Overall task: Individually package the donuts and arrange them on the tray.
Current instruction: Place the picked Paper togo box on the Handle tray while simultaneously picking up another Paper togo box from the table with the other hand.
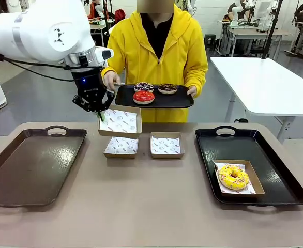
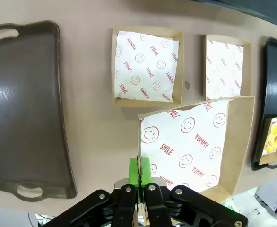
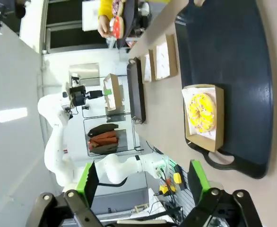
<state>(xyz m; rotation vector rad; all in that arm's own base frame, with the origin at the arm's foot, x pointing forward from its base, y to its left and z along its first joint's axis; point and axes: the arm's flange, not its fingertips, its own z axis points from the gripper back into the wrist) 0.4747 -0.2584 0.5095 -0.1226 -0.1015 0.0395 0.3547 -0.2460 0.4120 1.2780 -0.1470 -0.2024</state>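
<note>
My left gripper (image 1: 100, 114) is shut on the left edge of a paper-lined cardboard box (image 1: 120, 122) and holds it tilted above the table; in its wrist view the green pads (image 2: 139, 171) pinch the box (image 2: 195, 142) rim. A person behind the table holds a black serving tray (image 1: 180, 101) bearing a red donut (image 1: 144, 96), a purple-brown donut (image 1: 144, 87) and a chocolate donut (image 1: 167, 88). The yellow donut (image 1: 233, 177) lies boxed on the black tray (image 1: 275, 170) at right. My right gripper (image 3: 144, 182) stands open, high up, off to the side of that donut (image 3: 201, 112).
Two empty lined boxes (image 1: 121, 146) (image 1: 166, 145) sit side by side at the table's middle. A brown tray (image 1: 32, 165) lies empty at the left. The person's hands grip both ends of the serving tray, close to my left gripper.
</note>
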